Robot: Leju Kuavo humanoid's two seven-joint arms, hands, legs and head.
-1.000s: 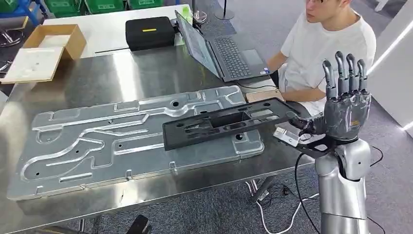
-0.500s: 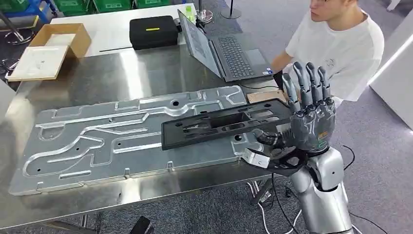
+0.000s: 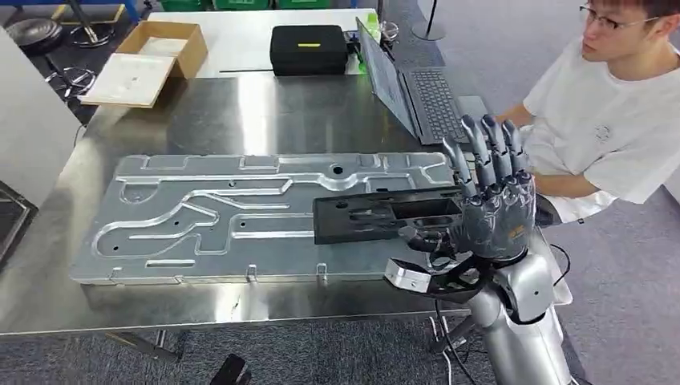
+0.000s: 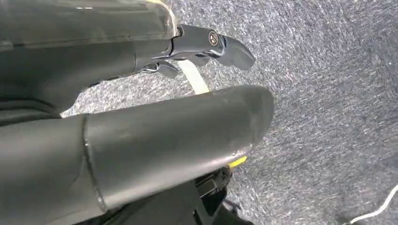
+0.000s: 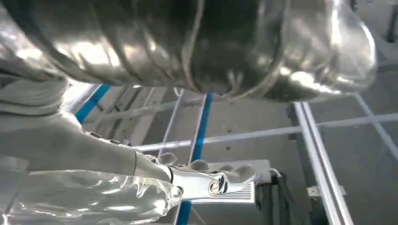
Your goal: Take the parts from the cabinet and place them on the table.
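Steel, brushed and reflective, covers the table [image 3: 240, 120] in my head view, and on it lies the large silver machined plate [image 3: 200, 216] with its milled channels. The black part [image 3: 385, 216], a long flat frame with cut-outs, rests on the right end of that plate, its near end by my right hand [image 3: 489, 212].

That right hand stands upright at the table's right edge, palm turned toward the part, fingers [image 3: 481, 152] straight and spread apart. It holds nothing that I can see; its thumb sits close to the end of the black part, and I cannot tell whether it touches. In the right wrist view the fingertips [image 5: 225, 176] stretch out into open air against ceiling beams.

My left hand [image 4: 155, 126] hangs over grey carpet [image 4: 328, 117] in the left wrist view, the thick thumb lying forward and a darker finger [image 4: 216, 44] extended beyond it. Nothing sits in it that I can see, though from this angle I cannot tell how far the fingers are parted.

Across the table, a person in a white T-shirt [image 3: 609, 128] sits at the right side, beside an open laptop [image 3: 417, 92]. Farther back stand a black case [image 3: 309, 48] and an open cardboard box [image 3: 152, 52].
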